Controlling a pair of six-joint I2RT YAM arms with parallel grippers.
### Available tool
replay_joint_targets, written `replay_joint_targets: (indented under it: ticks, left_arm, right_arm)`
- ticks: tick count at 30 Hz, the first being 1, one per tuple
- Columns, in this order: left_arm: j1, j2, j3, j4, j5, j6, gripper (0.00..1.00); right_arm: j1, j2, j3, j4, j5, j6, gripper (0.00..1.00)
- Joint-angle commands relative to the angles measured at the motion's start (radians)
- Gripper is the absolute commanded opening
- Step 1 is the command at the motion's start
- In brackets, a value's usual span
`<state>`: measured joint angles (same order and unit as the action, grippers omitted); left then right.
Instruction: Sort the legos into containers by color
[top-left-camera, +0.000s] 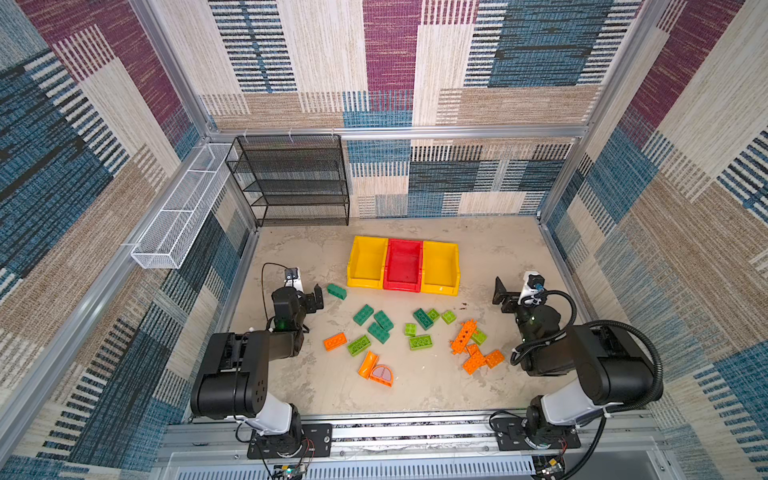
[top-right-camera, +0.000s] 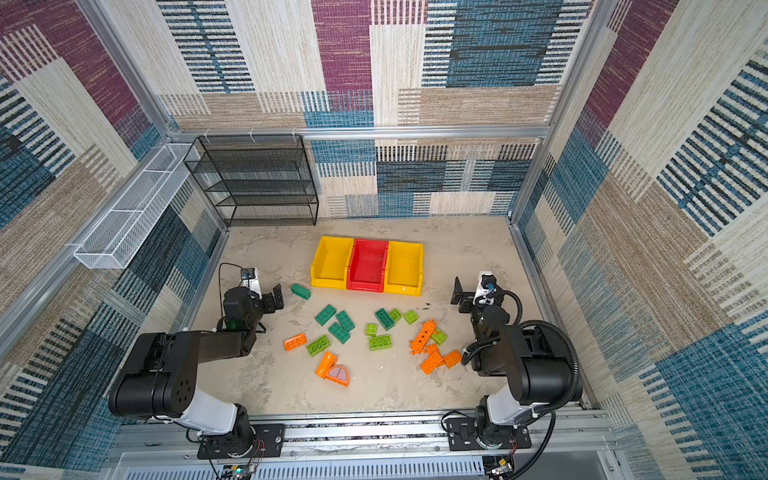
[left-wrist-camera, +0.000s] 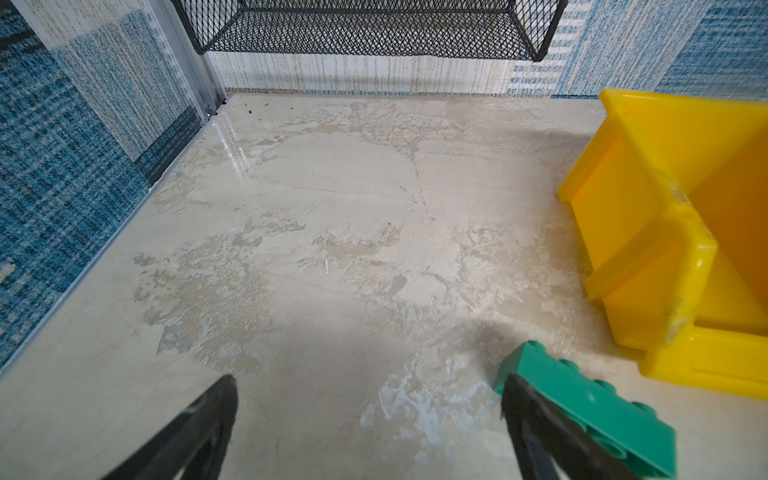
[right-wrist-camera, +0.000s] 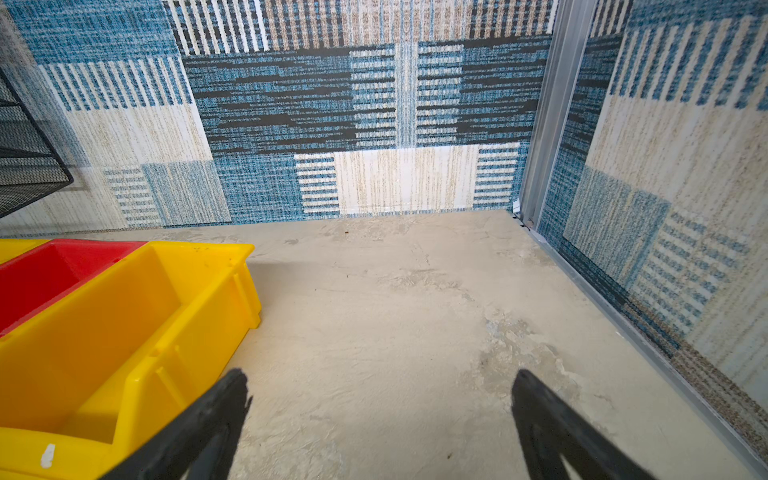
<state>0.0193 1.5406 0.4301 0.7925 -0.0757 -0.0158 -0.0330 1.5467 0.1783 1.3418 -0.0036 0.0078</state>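
While both grippers hang above the tabletop (top-left-camera: 490, 257), the red container (top-left-camera: 402, 286) stands between two yellow containers (top-left-camera: 365, 283), touching each. The legos (top-left-camera: 419, 341), dark teal, lime and orange, lie scattered on the tabletop in front of the red container. One dark teal brick (top-left-camera: 336, 291) lies front-left of the red container, just beside the left gripper (top-left-camera: 315, 298), whose jaws are spread wide and hold nothing. Right of the red container, the right gripper (top-left-camera: 500, 297) is likewise spread wide and empty.
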Motion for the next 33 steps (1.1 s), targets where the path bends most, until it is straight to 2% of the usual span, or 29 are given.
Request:
replay_joint_targets:
  ticks: [1, 3, 6, 10, 14, 17, 21, 23, 26, 33]
  left_arm:
    - [-0.001, -0.004, 0.002, 0.016, -0.002, 0.005, 0.99]
    - [-0.001, -0.004, 0.000, 0.018, -0.001, 0.005, 0.99]
    - [-0.003, -0.020, 0.016, -0.019, 0.027, 0.016, 0.95]
    - [-0.003, -0.108, 0.065, -0.169, 0.036, 0.025, 0.95]
    - [-0.038, -0.166, 0.110, -0.289, 0.025, 0.067, 0.95]
    - [-0.064, -0.219, 0.148, -0.332, 0.014, 0.045, 0.97]
    - [-0.090, -0.256, 0.293, -0.542, 0.068, -0.078, 0.99]
    - [-0.159, -0.262, 0.338, -0.601, 0.045, -0.082, 0.99]
    - [-0.321, -0.266, 0.330, -0.572, -0.018, -0.035, 0.99]
    - [-0.590, -0.235, 0.284, -0.509, -0.104, -0.105, 0.99]
  right_arm:
    - [0.001, -0.003, 0.003, 0.034, 0.004, 0.006, 1.00]
    - [0.001, -0.014, 0.009, 0.012, 0.024, 0.013, 1.00]
    - [0.001, -0.065, 0.062, -0.122, 0.030, 0.011, 1.00]
    - [0.001, -0.155, 0.256, -0.540, 0.125, 0.056, 1.00]
    - [0.007, -0.092, 0.571, -1.085, 0.312, 0.148, 1.00]
    - [0.039, -0.073, 0.696, -1.320, 0.417, 0.212, 0.99]
    - [0.117, -0.099, 0.798, -1.576, 0.466, 0.335, 1.00]
    - [0.169, -0.094, 0.844, -1.709, 0.478, 0.407, 1.00]
    - [0.232, -0.073, 0.886, -1.888, 0.496, 0.526, 1.00]
    - [0.395, -0.143, 0.859, -2.141, 0.431, 0.747, 1.00]
